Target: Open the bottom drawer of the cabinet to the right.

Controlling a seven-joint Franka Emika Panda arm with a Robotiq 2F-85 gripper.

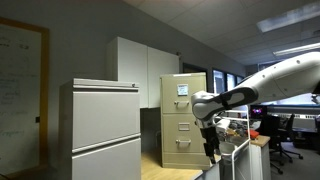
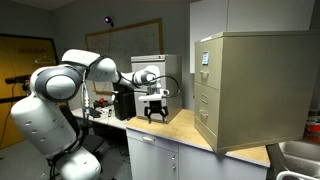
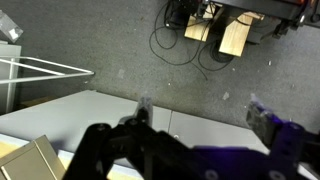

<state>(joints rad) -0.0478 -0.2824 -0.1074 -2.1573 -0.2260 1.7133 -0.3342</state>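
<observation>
Tan sheet metal on the cabinet (image 1: 183, 118) in an exterior view, standing on the counter (image 1: 165, 171), with the bottom drawer (image 1: 183, 153) lowest in the stack and shut flush. Judged stiff, hard and smooth-faced, likely heavy on its runners if loaded; best taken by the small metal handle (image 1: 183, 142) below the middle of the front and drawn straight out. Carried a white-blue label (image 1: 181, 91) on the top drawer, too small to read. Placed the tool (image 1: 211, 153) beside the cabinet's lower edge, depth unclear. In an exterior view again, set the cabinet (image 2: 255, 90) at the counter's (image 2: 190, 138) end, bottom drawer (image 2: 208, 125) well apart from the tool (image 2: 157, 116), fingers (image 2: 150, 114) spread, nothing held. At the wrist, showed fingers (image 3: 143, 110) wide apart over grey carpet (image 3: 100, 50) and cables (image 3: 175, 45); no drawer, no legible writing.
</observation>
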